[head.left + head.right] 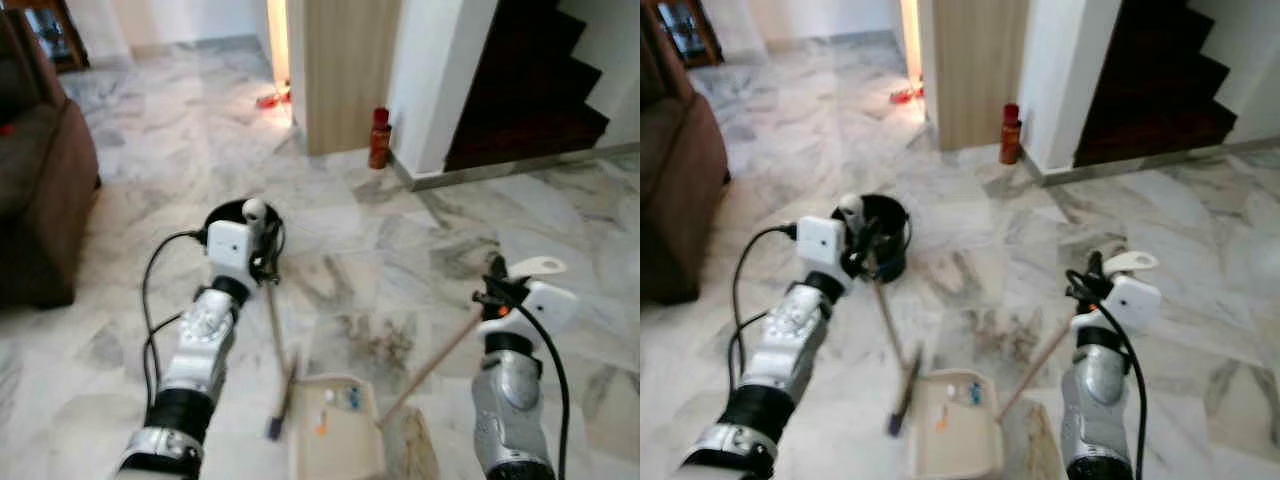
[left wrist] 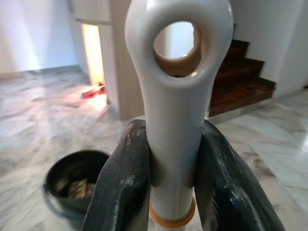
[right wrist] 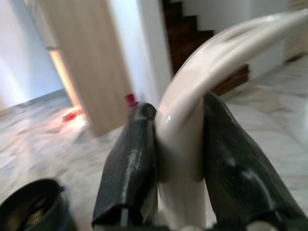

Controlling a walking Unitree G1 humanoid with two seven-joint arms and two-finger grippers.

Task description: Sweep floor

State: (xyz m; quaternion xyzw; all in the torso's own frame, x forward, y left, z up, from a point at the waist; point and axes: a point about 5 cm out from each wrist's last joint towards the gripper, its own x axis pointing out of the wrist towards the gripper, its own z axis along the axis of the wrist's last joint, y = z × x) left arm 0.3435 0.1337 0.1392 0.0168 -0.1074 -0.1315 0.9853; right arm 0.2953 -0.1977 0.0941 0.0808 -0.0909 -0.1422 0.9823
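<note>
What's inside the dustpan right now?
The dustpan holds a few small bits of litter, white, blue and orange, near its back wall. Its front part is cut off by the picture's edge.

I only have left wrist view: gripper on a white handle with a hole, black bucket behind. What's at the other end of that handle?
Observer: A small broom; its head rests on the marble floor just beside the dustpan.
Operator: Anything in the dustpan?
Observer: Yes, a few small bits, orange and bluish, lie in its tray.
Operator: Who's holding the dustpan?
Observer: The right gripper is shut on the dustpan's handle, which slants up from the tray to the right arm.
Operator: Where's the bucket relative to the dustpan?
Observer: The bucket stands farther from the robot, just past the left gripper, on the robot's left of the dustpan.
</note>
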